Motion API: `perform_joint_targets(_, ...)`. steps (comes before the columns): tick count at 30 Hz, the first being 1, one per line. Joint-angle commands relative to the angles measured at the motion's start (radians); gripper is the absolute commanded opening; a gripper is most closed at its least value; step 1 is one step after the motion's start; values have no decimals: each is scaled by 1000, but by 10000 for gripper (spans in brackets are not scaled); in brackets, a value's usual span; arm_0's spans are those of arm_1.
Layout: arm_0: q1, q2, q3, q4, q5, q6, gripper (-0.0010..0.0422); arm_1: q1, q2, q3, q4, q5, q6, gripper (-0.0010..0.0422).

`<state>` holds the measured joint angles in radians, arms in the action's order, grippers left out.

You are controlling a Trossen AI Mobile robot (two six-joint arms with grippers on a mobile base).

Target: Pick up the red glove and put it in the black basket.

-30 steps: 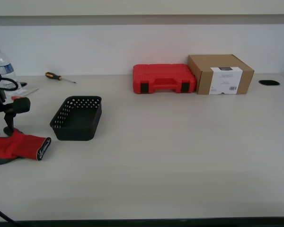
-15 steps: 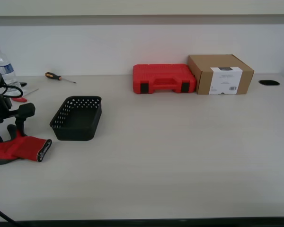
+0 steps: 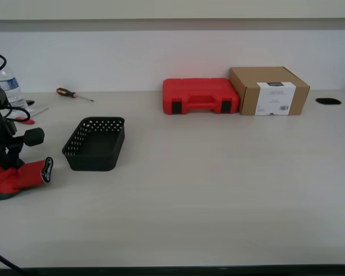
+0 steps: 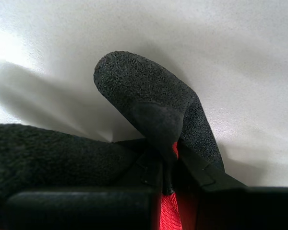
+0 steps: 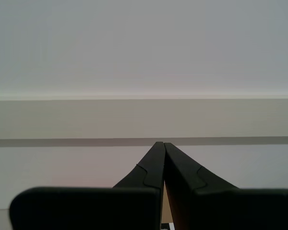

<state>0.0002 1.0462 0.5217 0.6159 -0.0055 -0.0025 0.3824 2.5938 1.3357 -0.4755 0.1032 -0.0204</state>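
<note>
The red glove (image 3: 20, 177) lies bunched at the exterior view's left edge, its black-edged cuff (image 3: 46, 171) turned up toward the black basket (image 3: 98, 152). The basket stands empty just to the glove's right. My first gripper (image 3: 1, 167) reaches down onto the glove. In the first wrist view its jaws (image 4: 168, 165) are shut on red fabric, with the glove's dark grey fingers (image 4: 149, 91) hanging in front over the table. My second gripper (image 5: 162, 148) is shut and empty, facing a pale wall; it does not show in the exterior view.
A red plastic case (image 3: 200, 95) and a cardboard box (image 3: 268, 90) stand at the back. A screwdriver (image 3: 73, 94), a water bottle (image 3: 7, 83) and a small red-handled tool (image 3: 23, 120) lie at the back left. A dark hole (image 3: 328, 101) is at the far right.
The arm has shifted over the glove. The glove has bunched up and its cuff has drawn toward the exterior view's left and risen off the table.
</note>
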Motion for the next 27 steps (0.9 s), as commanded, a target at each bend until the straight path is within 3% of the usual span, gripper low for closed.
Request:
perform_joint_targets(1,1,0,1,3,0,3,0,-14,-21,-12,1,74,5,-2)
perform_joint_targets(17,1,0,1,2,0,3,0,-24,-404,-13,-88,76,45,-2)
perform_joint_targets(27,1,0,1,1,0,3,0,-154,-492,-13,-141,105,47,-2)
